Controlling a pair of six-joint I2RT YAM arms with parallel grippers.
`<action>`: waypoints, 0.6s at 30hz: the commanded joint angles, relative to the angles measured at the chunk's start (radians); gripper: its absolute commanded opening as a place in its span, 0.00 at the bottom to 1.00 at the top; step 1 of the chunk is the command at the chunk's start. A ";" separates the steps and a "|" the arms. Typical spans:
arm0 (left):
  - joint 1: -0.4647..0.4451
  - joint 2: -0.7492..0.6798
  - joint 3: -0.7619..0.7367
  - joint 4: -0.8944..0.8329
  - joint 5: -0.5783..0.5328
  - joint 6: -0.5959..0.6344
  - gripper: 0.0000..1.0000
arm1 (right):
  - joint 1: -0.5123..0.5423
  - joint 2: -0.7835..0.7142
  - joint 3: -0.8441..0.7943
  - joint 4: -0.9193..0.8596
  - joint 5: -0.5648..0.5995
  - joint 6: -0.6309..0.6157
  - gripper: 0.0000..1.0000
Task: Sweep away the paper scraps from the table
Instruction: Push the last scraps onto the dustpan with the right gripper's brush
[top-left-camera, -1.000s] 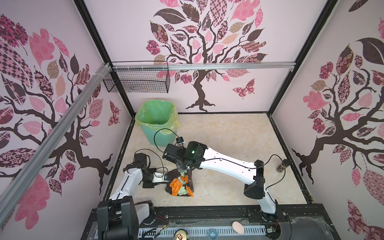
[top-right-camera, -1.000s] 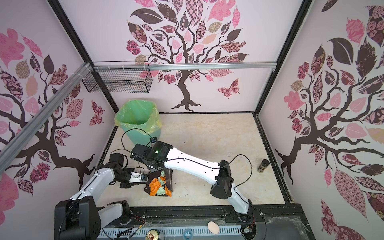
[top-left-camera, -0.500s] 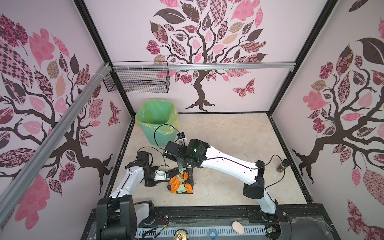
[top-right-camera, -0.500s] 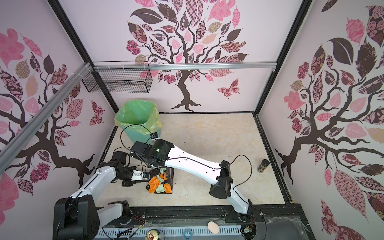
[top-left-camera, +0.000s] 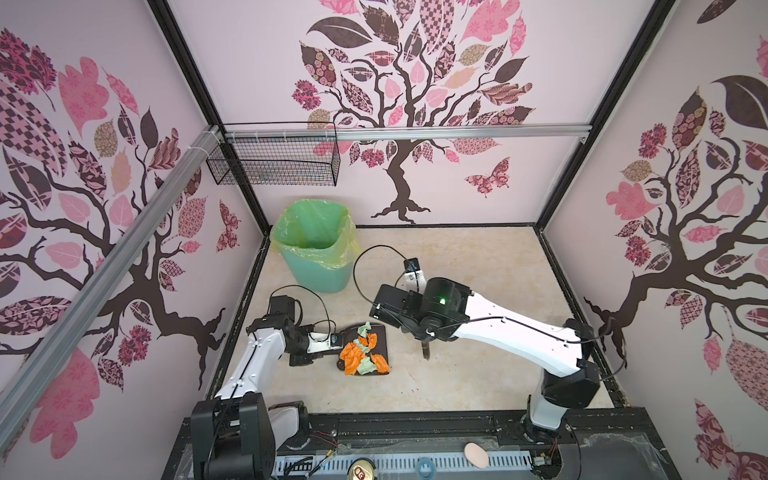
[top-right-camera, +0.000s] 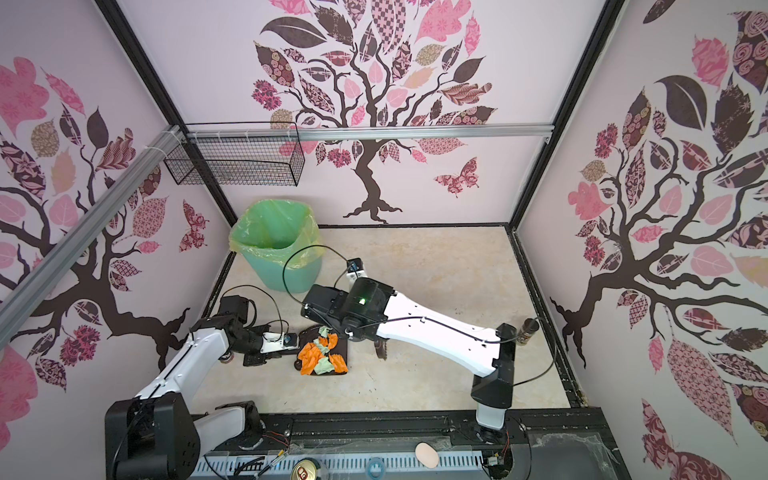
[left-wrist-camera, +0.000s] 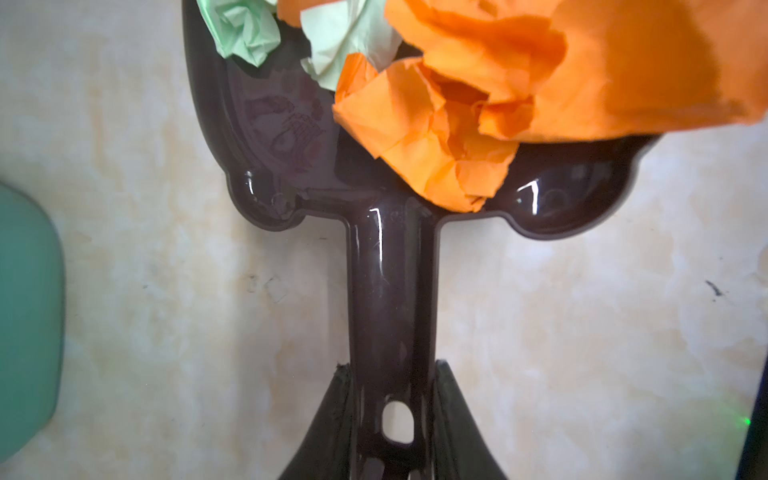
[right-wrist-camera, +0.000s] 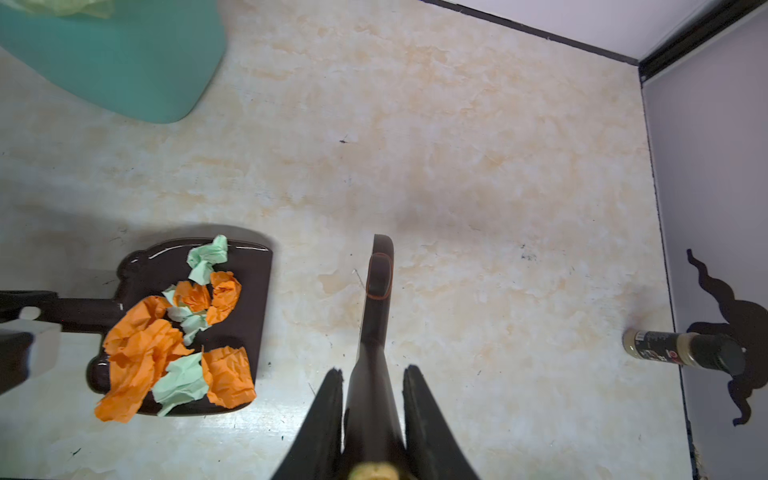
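Near the bin (top-left-camera: 320, 270), left pincer (left-wrist-camera: 391, 365) pinches the dustpan handle (left-wrist-camera: 390, 291), right pincer (right-wrist-camera: 372, 370) a brush (right-wrist-camera: 378, 274); light paper scraps (top-left-camera: 363, 353) could spill.

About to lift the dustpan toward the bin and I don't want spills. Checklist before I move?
1. Grip: left gripper shut on dustpan handle: ok.
2. Load: paper scraps piled in dustpan, none seen loose on table: ok.
3. Rim: one orange scrap overhangs a handle-side corner: not ok.
4. Clearance: brush in right gripper stands apart from dustpan: ok.
5. Target: bin open, liner in: ok.
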 joint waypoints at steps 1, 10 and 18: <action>0.010 -0.027 0.061 -0.033 0.063 -0.030 0.00 | -0.018 -0.079 -0.083 -0.004 0.036 0.049 0.00; 0.026 -0.056 0.187 -0.153 0.121 -0.046 0.00 | -0.060 -0.192 -0.300 0.065 -0.002 0.069 0.00; 0.045 -0.031 0.314 -0.284 0.136 0.000 0.00 | -0.082 -0.231 -0.383 0.112 -0.028 0.052 0.00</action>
